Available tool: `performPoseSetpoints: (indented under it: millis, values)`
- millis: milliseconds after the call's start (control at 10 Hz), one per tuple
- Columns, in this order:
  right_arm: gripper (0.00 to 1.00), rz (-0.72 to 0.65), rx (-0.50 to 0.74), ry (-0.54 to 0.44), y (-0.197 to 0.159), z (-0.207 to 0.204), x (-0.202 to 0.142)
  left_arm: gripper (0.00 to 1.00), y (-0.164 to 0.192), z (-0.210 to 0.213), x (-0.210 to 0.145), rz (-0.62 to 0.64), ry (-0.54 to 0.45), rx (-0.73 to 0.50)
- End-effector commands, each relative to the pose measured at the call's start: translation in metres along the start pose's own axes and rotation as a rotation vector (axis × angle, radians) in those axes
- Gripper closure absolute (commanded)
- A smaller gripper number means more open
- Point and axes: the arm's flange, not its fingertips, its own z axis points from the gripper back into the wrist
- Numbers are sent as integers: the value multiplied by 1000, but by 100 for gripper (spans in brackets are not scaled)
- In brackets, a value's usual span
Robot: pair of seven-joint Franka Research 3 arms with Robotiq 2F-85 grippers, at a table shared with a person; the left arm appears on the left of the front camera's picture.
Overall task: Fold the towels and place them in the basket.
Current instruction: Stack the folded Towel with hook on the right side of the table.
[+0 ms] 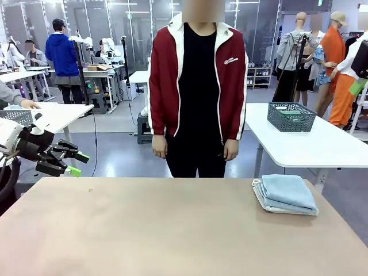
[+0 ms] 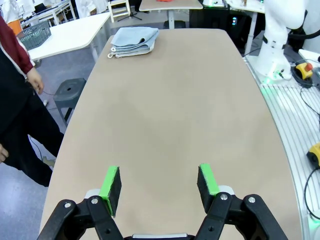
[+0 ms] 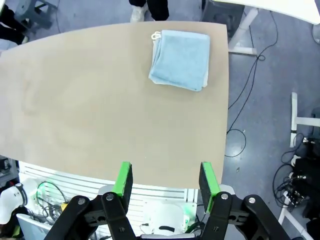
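Right-edge folded towels (image 1: pixel 285 194), tabletop (image 1: pixel 161 230) bare

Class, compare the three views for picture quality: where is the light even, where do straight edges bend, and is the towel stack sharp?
Front view: even overhead light, with the folded light blue terry towel stack sharp on the matte beige table. Left wrist view: the table's edges bow from the wide lens, and the open left gripper is crisp. Right wrist view: similar bowing, no glare, open right gripper sharp.

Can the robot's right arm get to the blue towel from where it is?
Probably yes. The blue towel lies folded near the table's right edge, with nothing between it and the open right end effector above.
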Motion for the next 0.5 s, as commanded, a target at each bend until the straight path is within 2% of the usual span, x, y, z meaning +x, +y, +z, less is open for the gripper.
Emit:
performPoseSetpoints:
  millis: [0, 400]
  values:
    - [33, 8, 1, 16, -4, -4, 2, 22, -1, 0, 2, 9, -13, -1]
    - [33, 8, 1, 16, -4, -4, 2, 22, -1, 0, 2, 9, -13, -1]
